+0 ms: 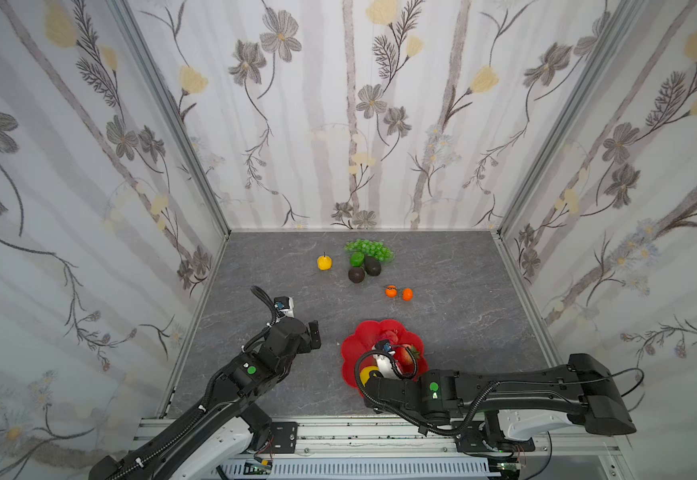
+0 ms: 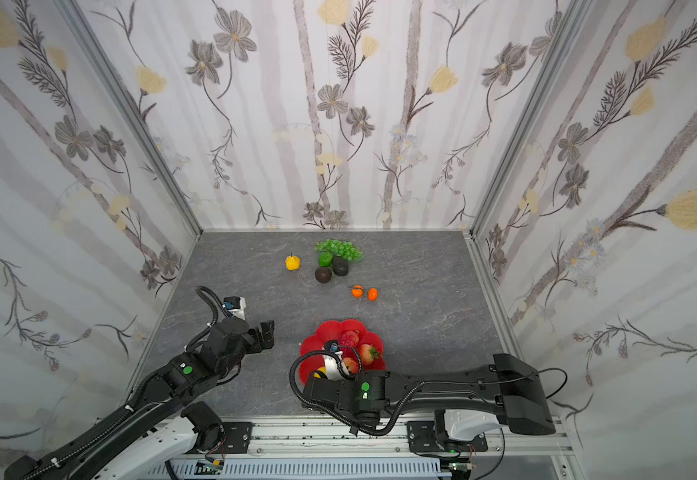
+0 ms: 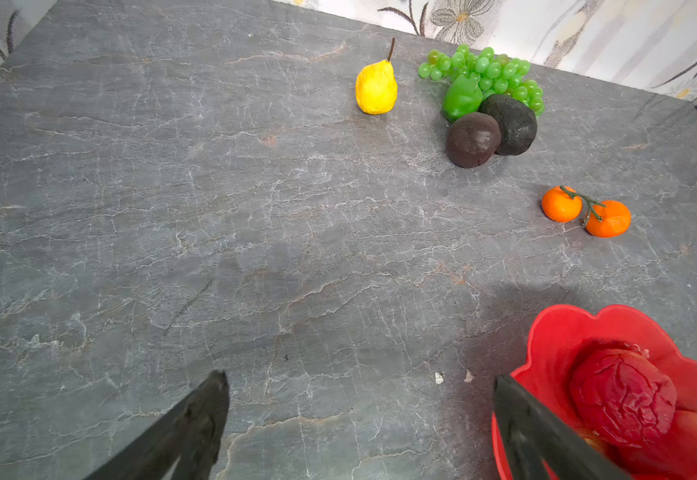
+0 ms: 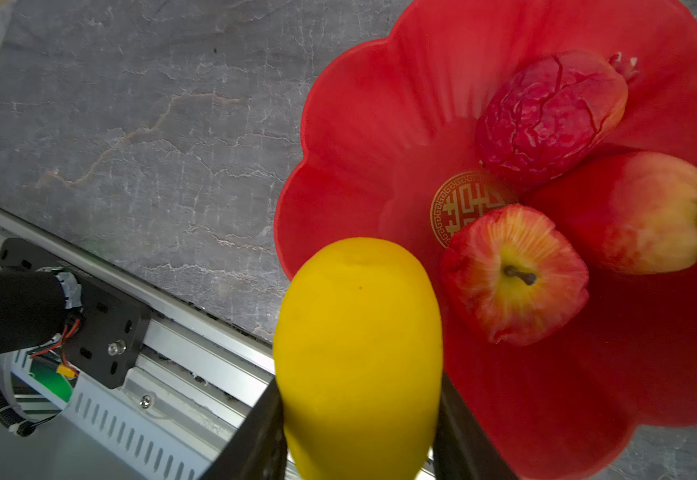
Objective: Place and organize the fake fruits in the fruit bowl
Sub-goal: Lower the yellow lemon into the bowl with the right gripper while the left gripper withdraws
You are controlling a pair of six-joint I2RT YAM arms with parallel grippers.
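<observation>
Right gripper [image 4: 359,419] clamps the lemon [image 4: 357,345] over the fruit bowl [image 4: 380,104] rim, apple [image 4: 513,278] just beyond it inside; left gripper [image 3: 359,384] wide open, empty, above the counter [image 3: 172,208] beside the bowl.

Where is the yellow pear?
In both top views the pear sits alone at the far side of the table, left of the lime and grapes.

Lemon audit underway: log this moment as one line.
right end effector: shut on lemon at bowl rim | left end effector: open, empty | pear: on table
</observation>
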